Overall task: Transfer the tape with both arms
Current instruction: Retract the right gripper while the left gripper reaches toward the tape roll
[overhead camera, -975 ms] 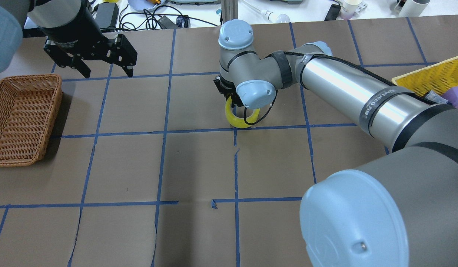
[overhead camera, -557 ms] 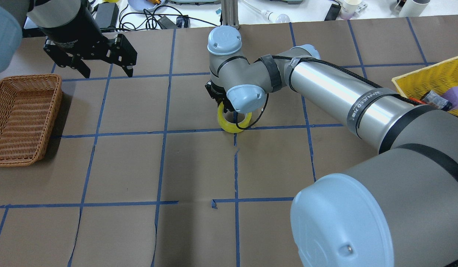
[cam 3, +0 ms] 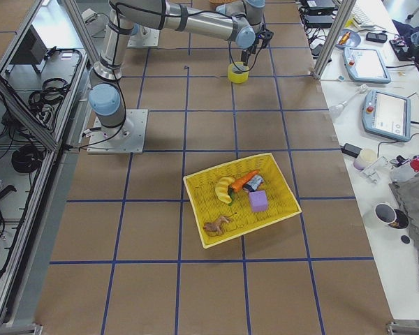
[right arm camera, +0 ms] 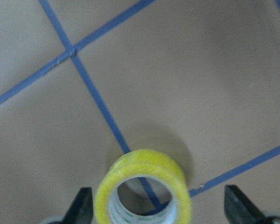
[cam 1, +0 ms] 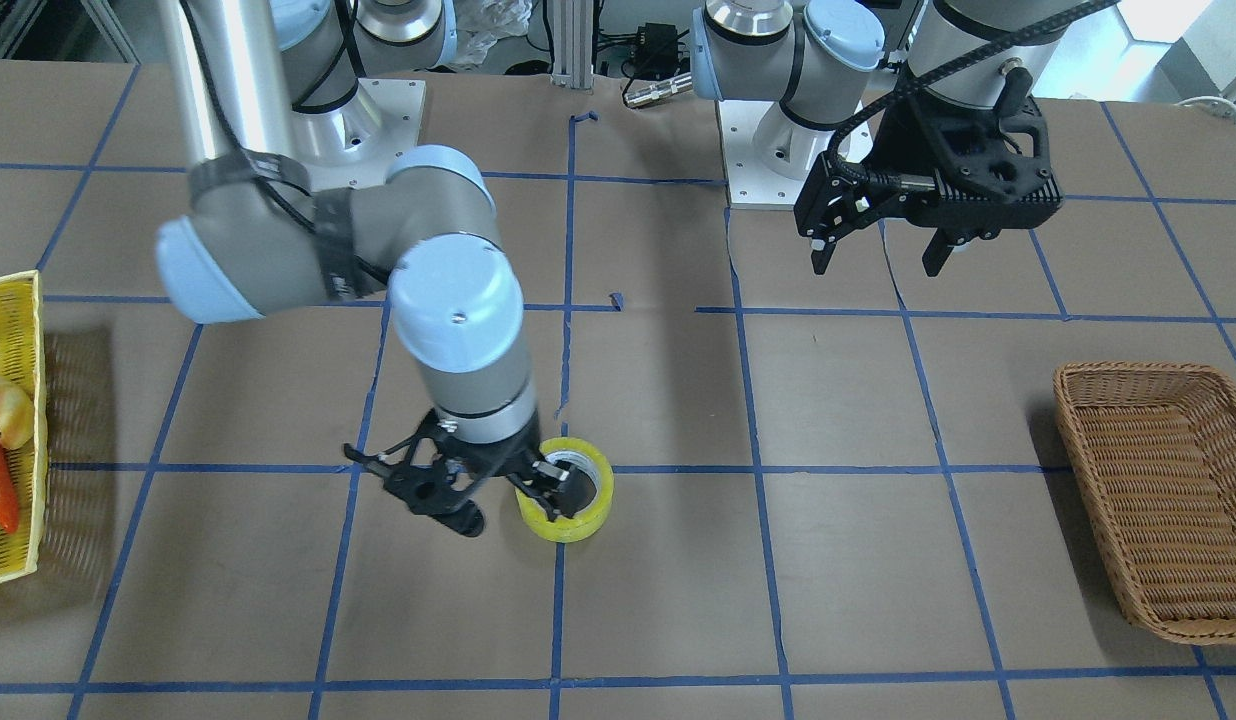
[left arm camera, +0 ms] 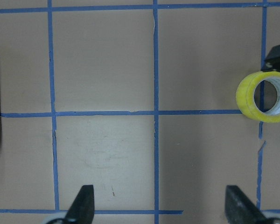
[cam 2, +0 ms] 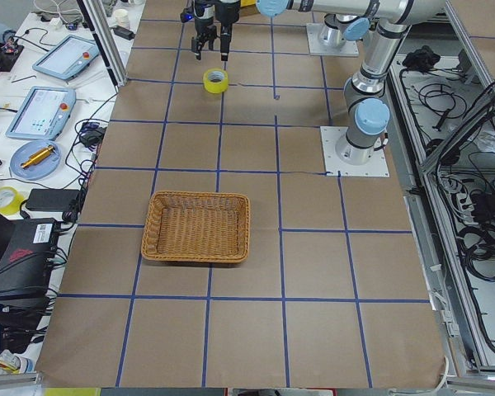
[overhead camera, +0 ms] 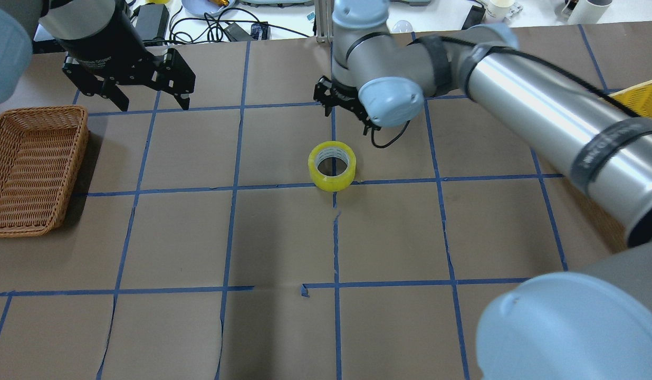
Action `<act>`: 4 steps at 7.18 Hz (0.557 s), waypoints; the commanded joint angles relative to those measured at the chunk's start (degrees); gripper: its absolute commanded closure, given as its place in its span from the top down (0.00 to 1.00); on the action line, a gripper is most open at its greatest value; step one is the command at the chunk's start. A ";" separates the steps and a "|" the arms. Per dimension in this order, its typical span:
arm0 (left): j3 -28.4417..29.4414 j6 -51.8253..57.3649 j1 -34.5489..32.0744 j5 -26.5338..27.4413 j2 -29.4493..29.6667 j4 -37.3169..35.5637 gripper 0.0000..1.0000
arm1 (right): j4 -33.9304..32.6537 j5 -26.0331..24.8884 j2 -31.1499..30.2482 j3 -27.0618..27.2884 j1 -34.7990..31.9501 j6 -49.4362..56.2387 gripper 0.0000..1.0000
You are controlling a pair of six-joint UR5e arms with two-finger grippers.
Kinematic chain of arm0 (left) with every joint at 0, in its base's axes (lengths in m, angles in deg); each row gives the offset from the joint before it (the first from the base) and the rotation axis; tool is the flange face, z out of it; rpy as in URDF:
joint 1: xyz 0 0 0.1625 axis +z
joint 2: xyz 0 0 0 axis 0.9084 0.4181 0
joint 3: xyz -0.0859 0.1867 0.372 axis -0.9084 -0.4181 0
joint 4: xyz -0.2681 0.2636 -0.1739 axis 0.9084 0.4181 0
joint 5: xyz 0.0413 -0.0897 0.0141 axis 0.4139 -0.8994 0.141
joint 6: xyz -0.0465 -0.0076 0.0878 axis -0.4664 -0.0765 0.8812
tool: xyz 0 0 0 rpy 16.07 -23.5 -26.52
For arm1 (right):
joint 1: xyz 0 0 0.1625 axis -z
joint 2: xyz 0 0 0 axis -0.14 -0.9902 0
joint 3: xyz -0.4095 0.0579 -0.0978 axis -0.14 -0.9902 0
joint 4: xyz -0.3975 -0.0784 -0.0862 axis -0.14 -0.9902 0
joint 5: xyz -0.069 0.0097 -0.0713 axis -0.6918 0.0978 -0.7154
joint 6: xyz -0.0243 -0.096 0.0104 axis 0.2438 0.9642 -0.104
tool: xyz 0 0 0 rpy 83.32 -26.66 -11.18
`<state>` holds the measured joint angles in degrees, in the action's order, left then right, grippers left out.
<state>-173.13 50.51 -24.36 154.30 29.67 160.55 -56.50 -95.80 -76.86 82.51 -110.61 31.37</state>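
Note:
The yellow tape (overhead camera: 331,183) lies flat on the table by a crossing of blue lines, its white-grey core facing up. It also shows in the front view (cam 1: 578,522), the left wrist view (left arm camera: 246,95) and the right wrist view (right arm camera: 144,163). My right gripper (overhead camera: 346,122) is open and empty, above the tape and a little to its far side. In the right wrist view the tape sits low between the two spread fingers (right arm camera: 81,205). My left gripper (overhead camera: 153,104) is open and empty, held above the table's far left, well apart from the tape.
A brown wicker basket (overhead camera: 82,158) stands at the table's left edge, below the left gripper. A yellow basket (cam 3: 202,183) with toy food stands at the right end. Cables and devices lie on the white bench beyond the table's far edge.
My right gripper carried the tape slightly left, then let it go and rose away toward the far side. The tape now rests on the table. The left arm has not moved.

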 commanded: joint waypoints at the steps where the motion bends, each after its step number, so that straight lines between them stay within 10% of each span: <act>1: 0.30 0.02 0.00 -0.18 0.48 0.00 1.00 | 12.12 -0.90 -8.31 0.20 10.23 24.14 1.00; 4: 0.21 -1.03 -0.09 -0.18 0.31 0.17 1.00 | 25.67 -4.13 -18.60 0.29 21.94 47.64 1.00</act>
<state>-172.58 49.64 -24.37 154.13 30.32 160.63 -37.11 -97.47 -91.10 82.77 -93.29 68.77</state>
